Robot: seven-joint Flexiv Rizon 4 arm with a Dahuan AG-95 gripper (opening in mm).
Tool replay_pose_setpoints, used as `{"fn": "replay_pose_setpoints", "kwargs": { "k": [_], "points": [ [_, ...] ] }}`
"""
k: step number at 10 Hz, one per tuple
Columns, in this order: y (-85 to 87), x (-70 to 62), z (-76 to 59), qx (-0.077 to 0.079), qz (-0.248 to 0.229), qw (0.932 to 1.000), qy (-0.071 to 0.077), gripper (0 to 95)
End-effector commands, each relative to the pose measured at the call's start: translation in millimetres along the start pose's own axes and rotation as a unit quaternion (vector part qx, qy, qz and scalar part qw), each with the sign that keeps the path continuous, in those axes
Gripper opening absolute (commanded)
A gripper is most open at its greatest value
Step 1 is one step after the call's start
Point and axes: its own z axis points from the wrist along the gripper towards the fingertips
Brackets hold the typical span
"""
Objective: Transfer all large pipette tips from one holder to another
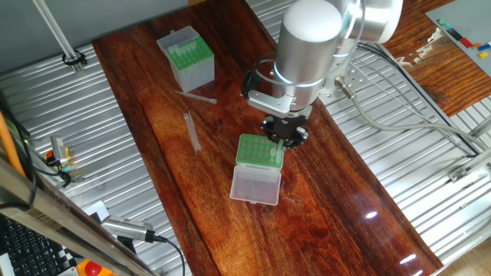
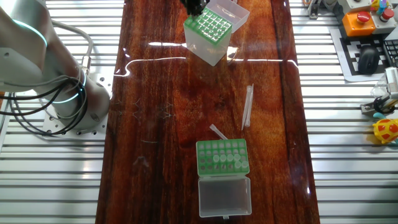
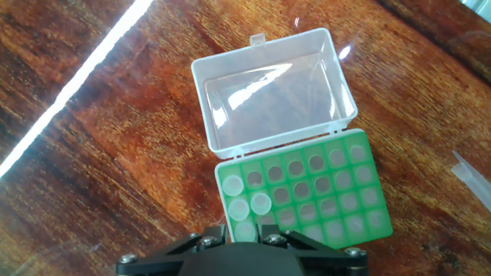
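The tall green-topped holder (image 3: 307, 192) lies below my gripper (image 3: 243, 227), its hinged clear lid (image 3: 272, 88) folded open. A few large pipette tips (image 3: 232, 185) stand in its left column. The jaws are slightly apart on either side of one of them, which still sits in its hole. The fixed views show the gripper (image 1: 284, 136) over the edge of this holder (image 1: 253, 147) (image 2: 208, 26). The other translucent box (image 1: 186, 57) (image 2: 222, 155) stands further along the table with several tips in its green top.
Two loose tips (image 1: 192, 132) (image 1: 196, 97) lie on the wooden table between the two boxes, also visible as tips (image 2: 247, 106) (image 2: 217, 132). The other box's clear lid (image 2: 224, 194) lies open. Ribbed metal flanks the wood. The arm's base (image 2: 68, 93) and cables sit beside the table.
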Motion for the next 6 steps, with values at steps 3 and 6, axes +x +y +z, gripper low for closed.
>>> {"fn": "replay_pose_setpoints", "kwargs": {
  "k": [3, 6],
  "points": [
    [-3.2, 0.9, -24.2, -0.005, -0.002, 1.0, 0.001, 0.0],
    [-4.4, 6.2, -49.2, -0.007, -0.008, 0.9999, 0.004, 0.0]
  ]
}}
